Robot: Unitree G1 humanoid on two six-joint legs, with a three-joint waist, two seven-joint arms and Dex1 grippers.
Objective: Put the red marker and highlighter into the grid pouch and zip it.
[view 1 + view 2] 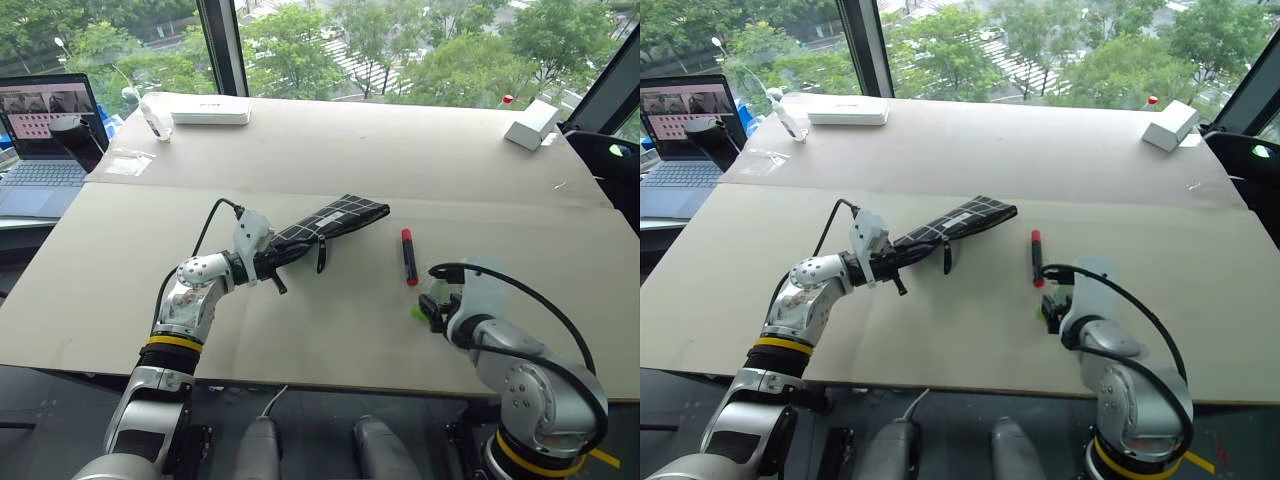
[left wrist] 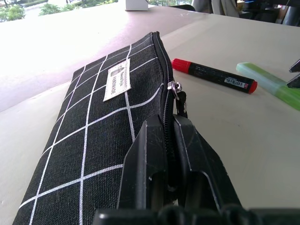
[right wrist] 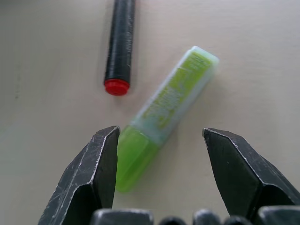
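The grid pouch point(image 1: 335, 220), black with white lines and a small white label point(image 2: 117, 79), lies slanted mid-table. My left gripper point(image 1: 275, 257) is shut on its near end along the zipper edge point(image 2: 167, 93). The zipper pull strap point(image 1: 321, 255) hangs partway along it. To the right, the red marker point(image 1: 409, 256) lies on the table, red cap pointing away from me. The lime highlighter point(image 3: 168, 101) lies just beside it, nearer to me. My right gripper point(image 3: 161, 132) hovers over the highlighter's near end, open, one finger on either side of it and neither touching.
At the table's far left stands a laptop point(image 1: 40, 130), with a clear plastic bag point(image 1: 130, 162) beside it. A flat white box point(image 1: 210, 110) and a small white block point(image 1: 530, 125) sit along the far edge by the window. The near table edge runs just behind my wrists.
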